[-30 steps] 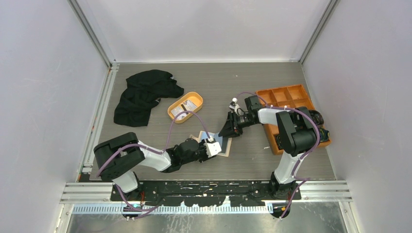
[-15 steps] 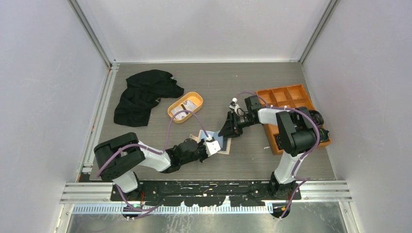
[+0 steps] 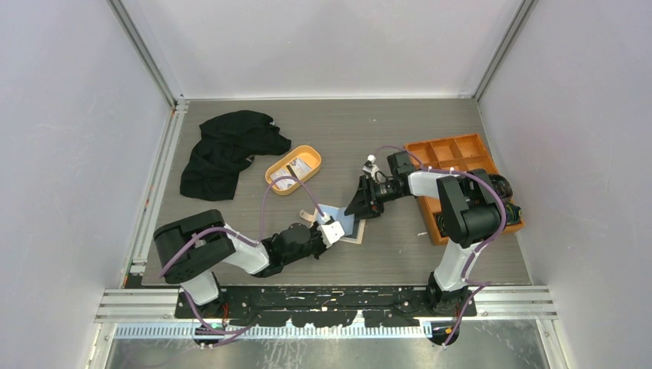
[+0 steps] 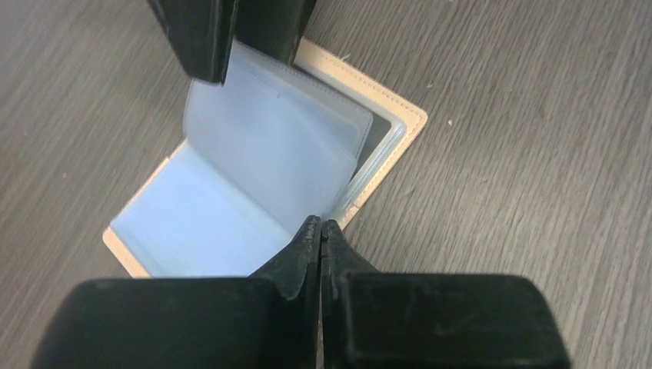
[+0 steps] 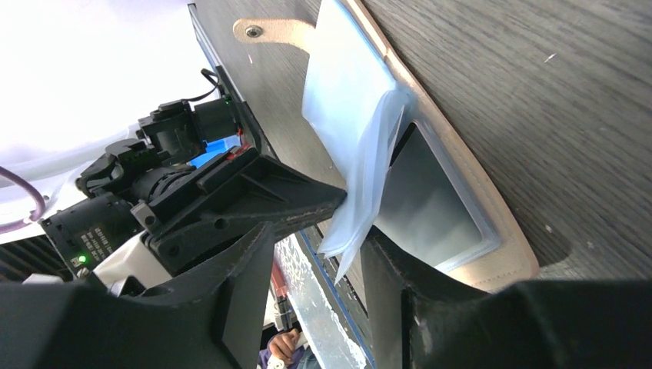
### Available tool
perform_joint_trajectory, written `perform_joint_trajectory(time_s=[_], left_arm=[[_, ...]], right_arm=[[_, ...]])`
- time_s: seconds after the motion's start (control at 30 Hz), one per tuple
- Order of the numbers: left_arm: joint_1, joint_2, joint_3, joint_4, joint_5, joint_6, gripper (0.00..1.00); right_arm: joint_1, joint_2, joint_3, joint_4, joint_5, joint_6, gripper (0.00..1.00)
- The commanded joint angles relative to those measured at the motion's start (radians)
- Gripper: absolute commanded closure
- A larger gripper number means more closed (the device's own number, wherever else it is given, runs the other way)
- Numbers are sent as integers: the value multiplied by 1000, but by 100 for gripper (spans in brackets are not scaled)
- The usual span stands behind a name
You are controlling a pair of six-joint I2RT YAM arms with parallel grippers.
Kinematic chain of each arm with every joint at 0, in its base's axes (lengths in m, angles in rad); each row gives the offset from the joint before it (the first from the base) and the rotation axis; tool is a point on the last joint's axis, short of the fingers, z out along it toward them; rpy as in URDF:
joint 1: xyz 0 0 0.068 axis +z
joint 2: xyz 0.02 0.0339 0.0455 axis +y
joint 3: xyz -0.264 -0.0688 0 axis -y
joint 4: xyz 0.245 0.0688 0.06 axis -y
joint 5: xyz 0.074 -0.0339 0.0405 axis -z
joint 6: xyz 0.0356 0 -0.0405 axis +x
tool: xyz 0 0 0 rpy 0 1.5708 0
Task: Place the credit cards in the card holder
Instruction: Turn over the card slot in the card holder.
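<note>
The card holder lies open on the table, beige cover down, with its pale blue plastic sleeves raised. My left gripper is shut, its tips against the sleeves' near edge, with nothing visible between the jaws. My right gripper is open and straddles the sleeves' far edge; its fingers show at the top of the left wrist view. The snap tab lies flat. Two credit cards lie in the orange oval tray.
An orange compartmented box stands at the right, partly under my right arm. A black cloth lies at the back left. The metal rail runs along the near edge.
My left gripper has closed and has hardly moved. The right arm has not visibly moved.
</note>
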Motion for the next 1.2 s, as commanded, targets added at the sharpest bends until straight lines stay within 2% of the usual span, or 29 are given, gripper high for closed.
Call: perform_joint_trajectory(time_s=[0.0, 0.23, 0.5, 0.8, 0.9, 0.97, 1.0, 1.1, 1.17], left_arm=[[0, 27, -34, 161, -69, -72, 100], [-1, 87, -70, 299, -163, -166, 100], [-1, 132, -135, 511, -201, -240, 100], [-1, 41, -195, 491, -214, -311, 100], [-1, -85, -214, 381, -217, -366, 92], [-1, -199, -208, 221, -227, -421, 83], [0, -264, -196, 115, -236, -467, 77], [4, -481, -106, -340, -234, -571, 64], [7, -586, -66, -538, -230, -598, 55]], right_arm=[[4, -6, 32, 12, -34, -4, 49], [4, -6, 29, 15, -35, -1, 47], [2, -8, 29, 15, -26, 0, 47], [-19, -39, 21, 28, 7, 16, 54], [-11, -24, 28, 61, 38, 49, 57], [5, -15, 46, 55, 74, 51, 59], [10, -15, 55, 49, 95, 49, 60], [30, -26, 85, 4, 175, 6, 66], [46, -22, 103, -28, 206, -23, 69]])
